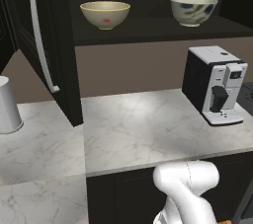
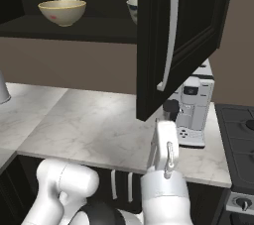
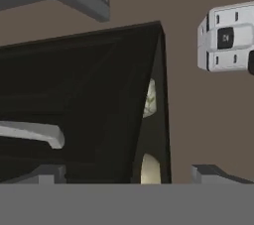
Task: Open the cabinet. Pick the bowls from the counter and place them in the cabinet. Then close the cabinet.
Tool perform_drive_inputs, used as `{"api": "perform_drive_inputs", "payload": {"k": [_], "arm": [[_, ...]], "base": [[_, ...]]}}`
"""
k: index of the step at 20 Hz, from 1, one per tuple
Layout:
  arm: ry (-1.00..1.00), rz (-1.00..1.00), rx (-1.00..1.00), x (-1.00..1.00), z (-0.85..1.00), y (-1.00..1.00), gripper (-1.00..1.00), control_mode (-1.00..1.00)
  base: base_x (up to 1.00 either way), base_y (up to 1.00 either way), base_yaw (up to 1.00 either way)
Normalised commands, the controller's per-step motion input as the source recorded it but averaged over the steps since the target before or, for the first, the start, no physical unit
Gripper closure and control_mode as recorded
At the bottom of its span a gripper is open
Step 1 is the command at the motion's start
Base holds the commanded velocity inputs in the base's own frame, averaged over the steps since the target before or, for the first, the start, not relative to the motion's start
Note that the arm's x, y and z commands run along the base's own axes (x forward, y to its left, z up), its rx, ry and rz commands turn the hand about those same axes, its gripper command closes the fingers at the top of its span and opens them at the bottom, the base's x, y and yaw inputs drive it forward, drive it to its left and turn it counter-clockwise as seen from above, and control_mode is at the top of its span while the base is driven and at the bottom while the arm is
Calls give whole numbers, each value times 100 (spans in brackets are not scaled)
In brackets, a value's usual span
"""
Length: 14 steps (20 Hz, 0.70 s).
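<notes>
The cabinet [image 1: 163, 33] stands open, both doors swung out. On its shelf sit the two bowls: a tan-yellow one [image 1: 105, 14] [image 2: 62, 11] at the left and an off-white one [image 1: 193, 10] at the right, which the right door [image 2: 183, 30] half hides in the right base view [image 2: 132, 10]. My gripper [image 2: 167, 112] [image 3: 129, 174] points forward just under the lower edge of that door, near the bottom of its silver handle [image 2: 171, 35]. Its jaws are open, wide apart, with nothing held. The left door [image 1: 49, 35] hangs over the marble counter [image 1: 148, 129].
A black and white coffee machine [image 1: 215, 85] [image 2: 196, 110] stands on the counter right behind my hand. A grey-white cup [image 1: 7, 104] sits at the far left. A dark stove top [image 2: 238, 125] adjoins the counter on the right.
</notes>
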Motion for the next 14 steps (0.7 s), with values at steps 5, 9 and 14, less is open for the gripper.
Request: {"api": "perform_drive_inputs", "payload": {"k": [5, 9, 14], "arm": [[-1, 11, 7, 68, -15, -81, -100, -100], [-8, 14, 4, 37, -20, -81, -100, -100], [-11, 11, 0, 24, 1, -33, -100, -100]], "base": [[0, 0, 0], [0, 0, 0], [0, 0, 0]]}}
